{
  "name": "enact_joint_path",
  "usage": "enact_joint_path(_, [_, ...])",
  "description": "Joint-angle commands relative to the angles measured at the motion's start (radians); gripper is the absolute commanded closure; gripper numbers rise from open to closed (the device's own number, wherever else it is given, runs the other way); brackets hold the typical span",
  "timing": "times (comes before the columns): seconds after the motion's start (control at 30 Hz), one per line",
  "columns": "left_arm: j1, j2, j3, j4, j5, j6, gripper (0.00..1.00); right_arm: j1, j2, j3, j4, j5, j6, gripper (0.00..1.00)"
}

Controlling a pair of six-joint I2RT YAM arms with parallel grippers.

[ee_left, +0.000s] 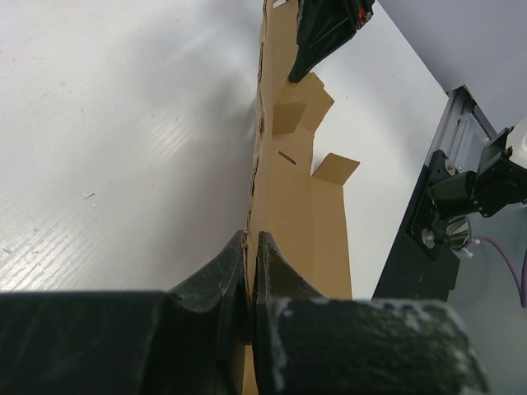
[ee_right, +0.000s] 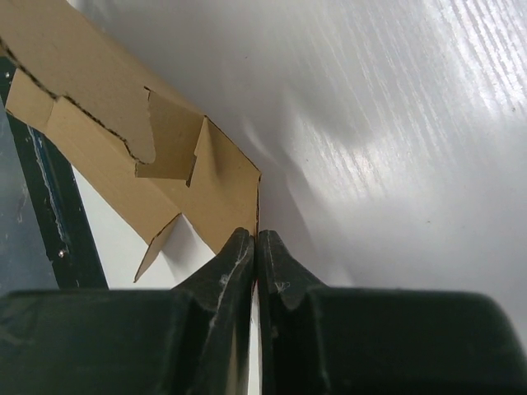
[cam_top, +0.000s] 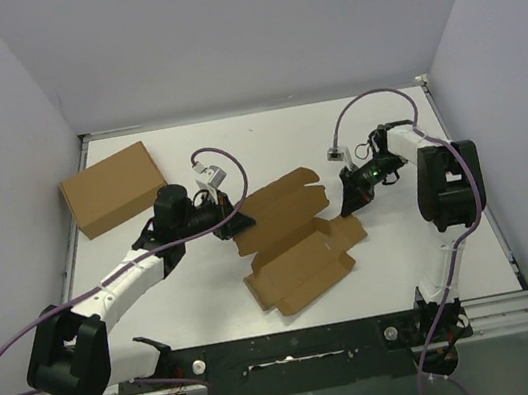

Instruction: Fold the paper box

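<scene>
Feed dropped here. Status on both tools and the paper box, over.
Left tool shut on paper box edge. Right tool shut on opposite edge. Plain cardboard box sits apart, left.

The top camera looked down from above and behind the arm bases over the worktop [cam_top: 266, 146] around the paper box [cam_top: 299, 252]. The left wrist camera, close behind the left claw [ee_left: 251, 240], sighted along the paper box to the right claw [ee_left: 325, 33]. The right wrist camera faced the box closely from its opposite end.
</scene>
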Motion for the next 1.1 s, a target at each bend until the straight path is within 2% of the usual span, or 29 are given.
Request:
enact_joint_path(0.0, [0.002, -0.004, 0.064, 0.033, -0.002, 0.004, 1.0, 0.005, -0.058, 0.01, 0.059, -0.026, 0.039, 1.0])
enact_joint_path(0.2, [0.032, -0.006, 0.152, -0.034, 0.012, 0.017, 1.0, 0.016, -0.198, -0.045, 0.256, -0.039, 0.174, 1.0])
enact_joint_path(0.37, [0.066, 0.007, 0.282, -0.16, 0.039, 0.101, 1.0, 0.072, -0.307, -0.075, 0.489, 0.031, 0.351, 1.0])
enact_joint_path(0.6, [0.138, 0.037, 0.4, -0.243, 0.089, 0.185, 1.0, 0.129, -0.401, -0.181, 0.972, 0.211, 0.601, 1.0])
enact_joint_path(0.73, [0.156, 0.072, 0.419, -0.244, 0.116, 0.176, 1.0, 0.165, -0.405, -0.31, 1.278, 0.241, 0.714, 1.0])
enact_joint_path(0.9, [0.156, 0.091, 0.39, -0.241, 0.119, 0.172, 1.0, 0.189, -0.405, -0.506, 1.669, 0.321, 0.772, 1.0])
enact_joint_path(0.97, [0.156, 0.088, 0.367, -0.231, 0.121, 0.167, 1.0, 0.192, -0.409, -0.57, 1.784, 0.327, 0.782, 1.0])
enact_joint_path(1.07, [0.157, 0.076, 0.32, -0.2, 0.124, 0.147, 1.0, 0.192, -0.419, -0.625, 1.854, 0.297, 0.78, 1.0])
